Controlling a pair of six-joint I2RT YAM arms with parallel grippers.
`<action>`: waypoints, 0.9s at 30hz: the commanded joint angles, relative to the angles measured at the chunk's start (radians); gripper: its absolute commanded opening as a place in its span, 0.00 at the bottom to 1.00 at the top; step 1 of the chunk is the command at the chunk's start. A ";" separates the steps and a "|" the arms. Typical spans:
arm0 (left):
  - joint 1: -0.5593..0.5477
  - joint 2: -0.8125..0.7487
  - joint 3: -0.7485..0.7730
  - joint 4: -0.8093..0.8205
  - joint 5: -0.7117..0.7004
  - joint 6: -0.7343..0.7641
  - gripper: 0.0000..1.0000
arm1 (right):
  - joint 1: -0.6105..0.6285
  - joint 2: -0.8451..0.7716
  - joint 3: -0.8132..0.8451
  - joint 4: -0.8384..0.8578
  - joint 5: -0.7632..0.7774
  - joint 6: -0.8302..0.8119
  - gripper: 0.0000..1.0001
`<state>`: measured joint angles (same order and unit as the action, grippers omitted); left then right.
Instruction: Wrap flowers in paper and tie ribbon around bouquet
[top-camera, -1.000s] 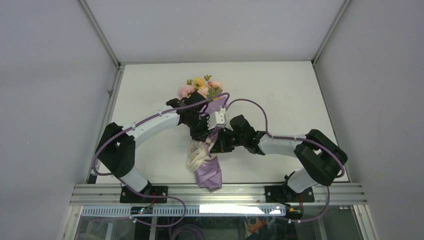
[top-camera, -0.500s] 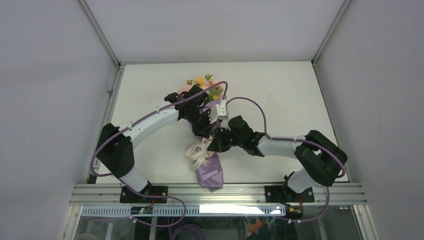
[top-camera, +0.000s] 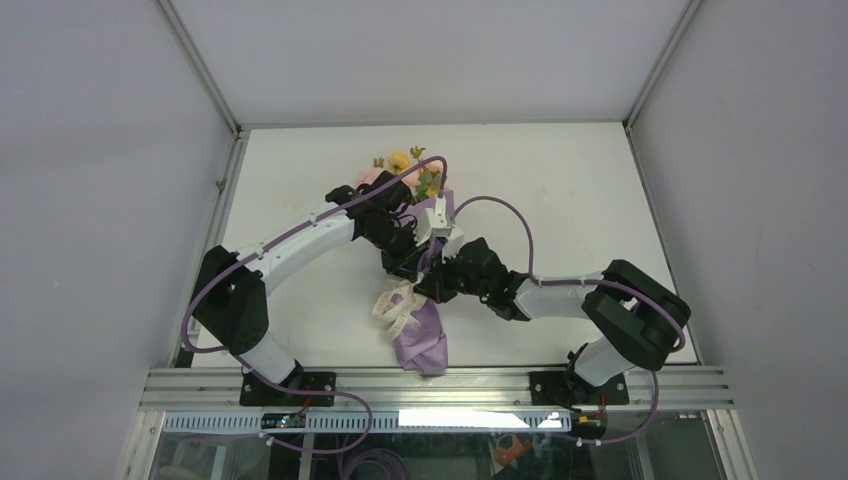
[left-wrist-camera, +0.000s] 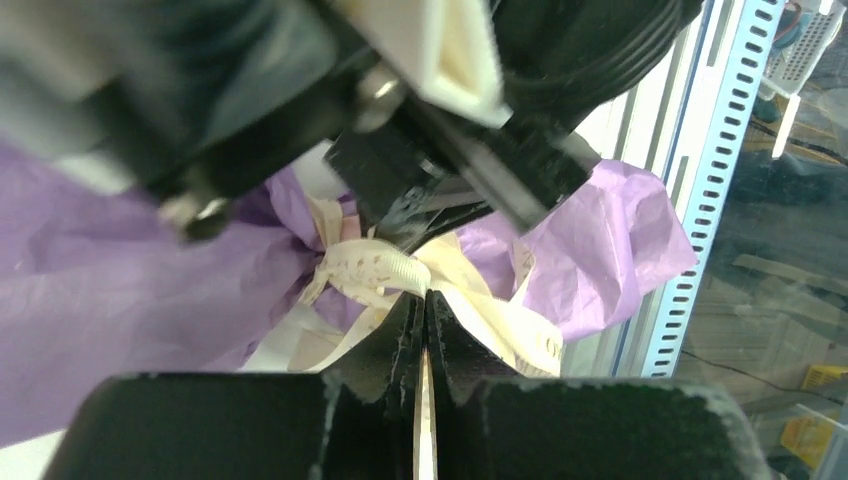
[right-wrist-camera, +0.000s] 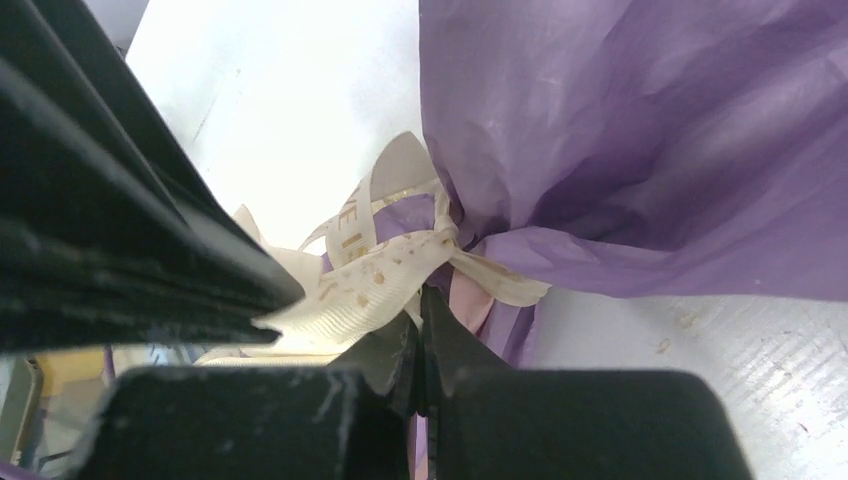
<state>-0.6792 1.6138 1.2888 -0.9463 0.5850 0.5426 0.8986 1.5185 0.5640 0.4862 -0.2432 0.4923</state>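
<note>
The white table (top-camera: 560, 200) carries the bouquet (top-camera: 422, 340), with the cream ribbon (top-camera: 397, 308) looped at its narrow waist.

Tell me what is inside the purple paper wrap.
Yellow and pink flowers stick out of the far end of the paper. Their stems inside cannot be seen; the paper, gathered by the ribbon, covers them.

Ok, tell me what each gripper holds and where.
The left gripper pinches a ribbon strand beside the knot on the bouquet; the right gripper appears to pinch another strand there.
</note>
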 joint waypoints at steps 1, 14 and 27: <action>0.040 -0.028 -0.023 0.031 0.048 -0.026 0.07 | 0.016 0.014 -0.015 0.212 0.058 -0.079 0.00; 0.102 -0.025 0.052 -0.252 0.060 0.449 0.72 | 0.013 0.053 0.015 0.172 0.024 -0.122 0.00; 0.091 0.044 0.008 0.049 -0.017 0.375 0.26 | 0.001 -0.007 0.021 0.101 0.044 -0.145 0.00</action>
<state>-0.5495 1.6459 1.3346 -1.0500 0.5743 0.9455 0.9047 1.5639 0.5465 0.5667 -0.2249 0.3817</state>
